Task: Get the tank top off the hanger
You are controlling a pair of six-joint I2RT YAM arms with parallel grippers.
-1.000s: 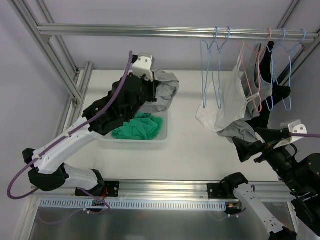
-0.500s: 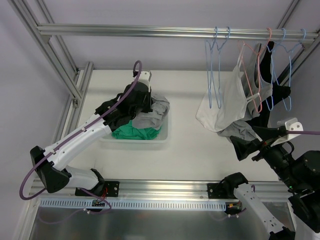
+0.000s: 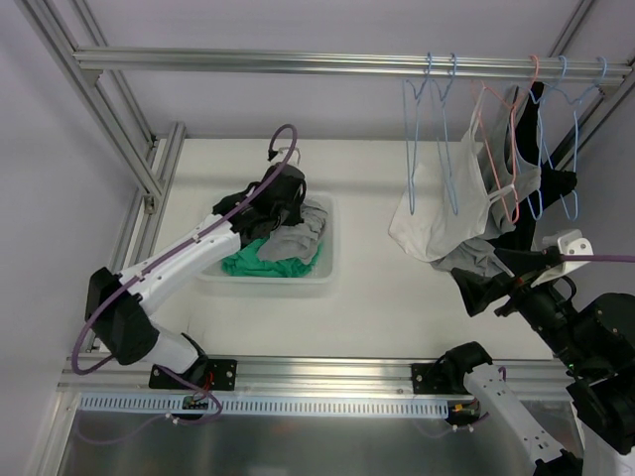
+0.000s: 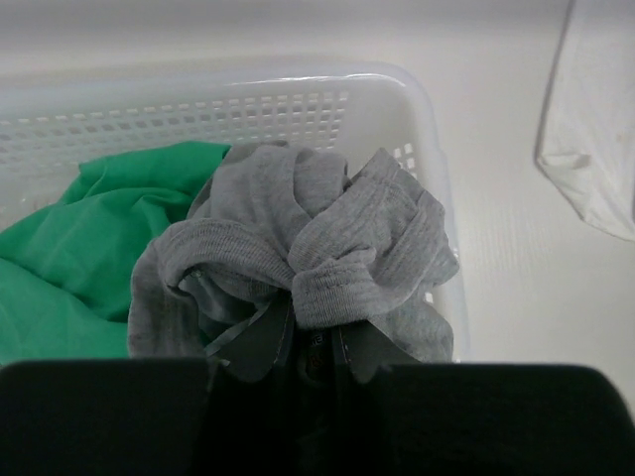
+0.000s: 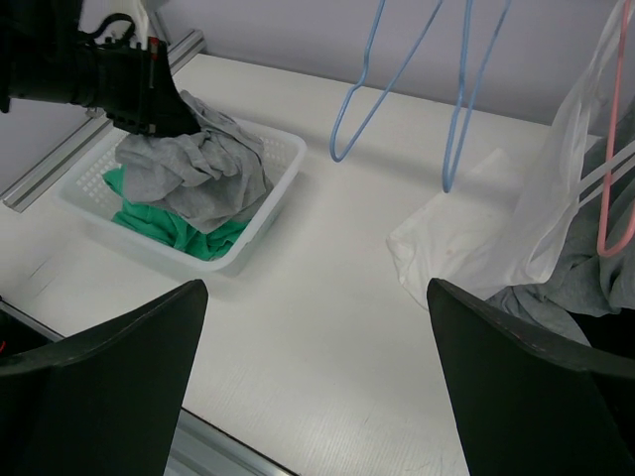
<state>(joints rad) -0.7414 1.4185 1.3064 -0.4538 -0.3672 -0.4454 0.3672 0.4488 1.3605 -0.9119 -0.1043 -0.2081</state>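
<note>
- Two grips: left gripper (image 4: 313, 339) pinches grey top (image 4: 298, 248) in basket (image 4: 298, 99), right gripper (image 5: 316, 297) spread wide.
- White tank top (image 3: 446, 203) hangs upper right on pink hanger (image 3: 493, 129); if I yank, hanger could unhook.

A matte white tabletop (image 3: 377, 297) is spreading beneath both pincers, and in the right wrist view it is filling the space ahead of the right pincer (image 5: 316, 297). A pale lavender wall (image 3: 298, 109) is rising beyond the left pincer (image 3: 290, 210), past the table's far edge. A silver aluminium crossbar (image 3: 298, 62) is running overhead, above and beyond both pincers. Slanting aluminium frame posts (image 3: 109, 109) are standing off to the left of the left pincer. Behind both pincers, along the table's near edge, a silver aluminium rail (image 3: 327, 372) and a white slotted strip (image 3: 298, 405) are lying side by side. Soft, even light is falling everywhere, casting only faint shadows.
</note>
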